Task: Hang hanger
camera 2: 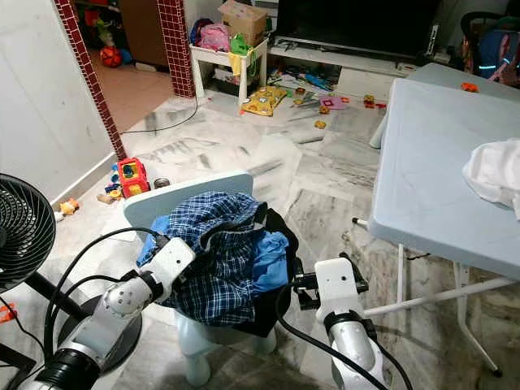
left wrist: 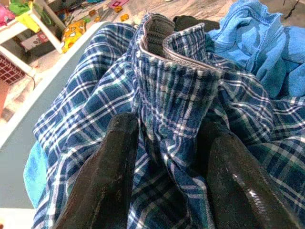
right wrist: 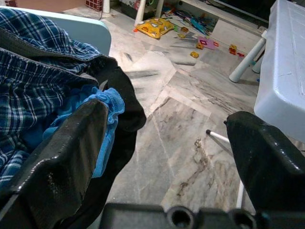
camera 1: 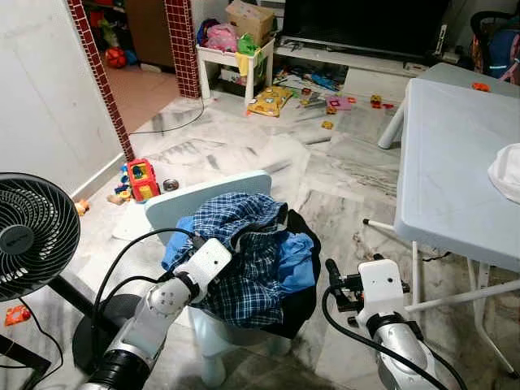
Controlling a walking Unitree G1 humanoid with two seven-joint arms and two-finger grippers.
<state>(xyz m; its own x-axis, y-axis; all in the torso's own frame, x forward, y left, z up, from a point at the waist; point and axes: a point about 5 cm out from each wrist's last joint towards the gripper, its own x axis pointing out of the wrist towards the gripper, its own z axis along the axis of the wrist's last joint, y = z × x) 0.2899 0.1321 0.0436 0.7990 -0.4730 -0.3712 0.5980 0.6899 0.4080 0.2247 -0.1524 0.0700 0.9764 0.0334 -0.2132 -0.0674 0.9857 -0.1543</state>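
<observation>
My left gripper (left wrist: 164, 157) is pressed into the plaid garment (camera 1: 244, 252) heaped on the pale blue chair (camera 1: 175, 207), fingers spread either side of a bunched fold below the waistband and not yet closed, while my right gripper (right wrist: 167, 143) waits wide open and empty beside the pile, over the marble floor (camera 1: 325, 175). I can make out no hanger anywhere — it may be buried under the cloth, I cannot tell. The risk, as I judge it: closing here catches only loose fabric, and lifting drags the light blue garment (camera 1: 294, 260) and black one (camera 1: 305, 305) off the seat — or the fold simply slips out.
</observation>
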